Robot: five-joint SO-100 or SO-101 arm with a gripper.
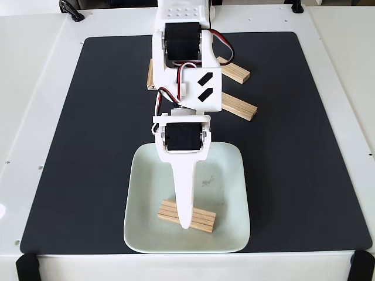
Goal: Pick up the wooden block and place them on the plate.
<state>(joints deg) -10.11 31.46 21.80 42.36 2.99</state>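
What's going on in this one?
A white robot arm reaches over a black mat with its gripper down over a pale square plate. One wooden block lies in the plate right under the gripper; whether the fingers are closed on it or have let go cannot be told from this angle. More blocks wait on the mat behind the arm: two to its right in the fixed view, and part of another at its left.
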